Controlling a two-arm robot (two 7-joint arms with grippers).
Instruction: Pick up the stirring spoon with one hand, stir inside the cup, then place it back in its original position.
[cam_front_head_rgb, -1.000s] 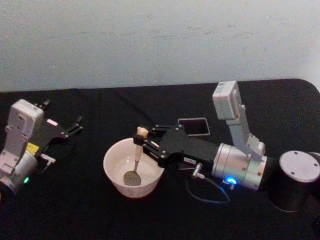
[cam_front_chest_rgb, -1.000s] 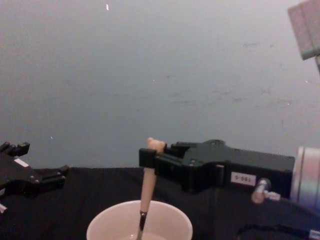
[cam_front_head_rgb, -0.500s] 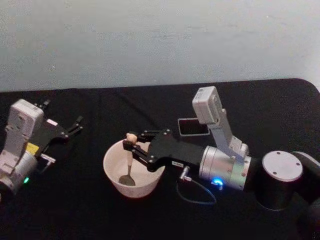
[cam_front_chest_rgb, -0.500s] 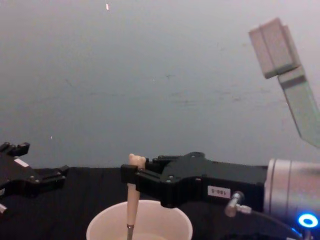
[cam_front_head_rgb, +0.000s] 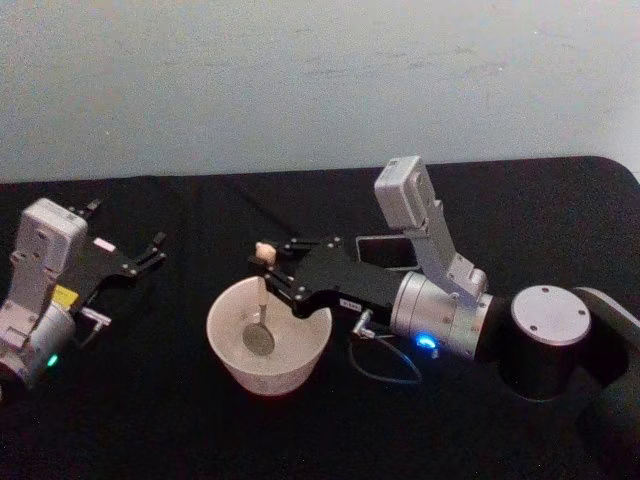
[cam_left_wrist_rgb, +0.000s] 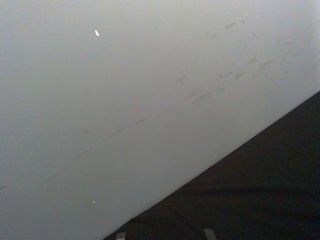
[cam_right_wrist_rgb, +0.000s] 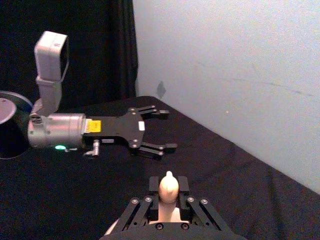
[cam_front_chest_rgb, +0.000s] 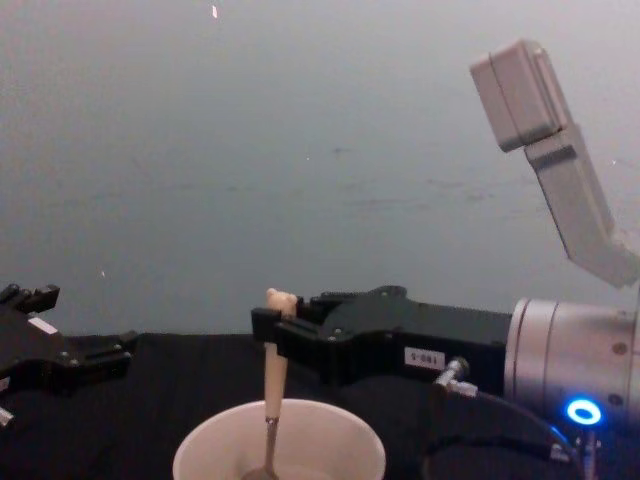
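- Head view showed my right pincer (cam_front_head_rgb: 268, 268) clenched on the stirring spoon (cam_front_head_rgb: 261, 302), gripping the beige handle just under its small knob.
- The spoon's metal bowl sat inside the white cup (cam_front_head_rgb: 222, 350), near the middle of the floor, while the knob stood above the cup's twelve o'clock rim.
- From the chest view, the stirring spoon (cam_front_chest_rgb: 272, 375) had its long axis close to upright, its top leaning only slightly toward my right pincer (cam_front_chest_rgb: 268, 325), which reached in level from three o'clock over the cup (cam_front_chest_rgb: 205, 452).
- My right wrist view looked down on the knob, seated squarely between my fingers (cam_right_wrist_rgb: 148, 204) with no visible gap.
- The dark grey holder (cam_front_head_rgb: 386, 252) lay at about two o'clock from the cup, near it and partly hidden behind my right forearm.
- I judged that stirring was the step in hand. Circling would ask me to keep the shaft upright and the bowl away from the wall.
- For the return, the spoon would have to rise straight along its axis until the bowl cleared the rim, then travel toward two o'clock. Tipping it early could hook the rim and drag the cup.
- My left pincer (cam_front_head_rgb: 155, 248) lay released at about ten o'clock from the cup, well apart, so the right arm was the nearer one throughout.
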